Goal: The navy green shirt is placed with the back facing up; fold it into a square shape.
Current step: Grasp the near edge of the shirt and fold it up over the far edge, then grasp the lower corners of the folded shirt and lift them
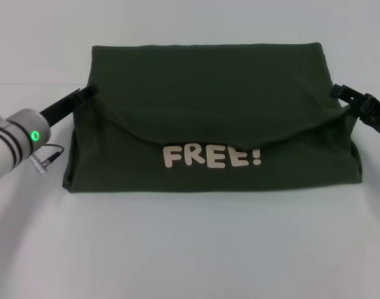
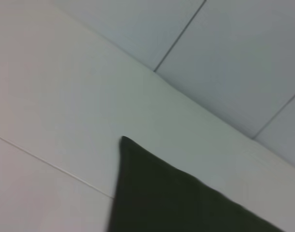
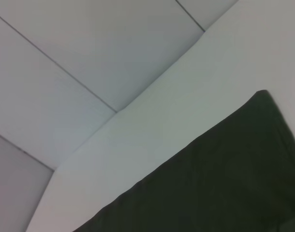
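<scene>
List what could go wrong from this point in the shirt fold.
1. The folded-over flap of the navy green shirt has a sagging, curved lower edge above the "FREE!" lettering; released like this, the fold would likely come out uneven, not square.
2. The left gripper and right gripper sit at the flap's side edges. If one lets go or moves first, the flap could skew.
3. Fabric bunches near the right edge, which may set a crease.

Dark corner of the navy green shirt (image 2: 176,198) pokes in over the white table (image 2: 65,111), its tip pointed. Beyond the table edge, pale floor tiles (image 2: 234,53) with thin seams, probably.
</scene>
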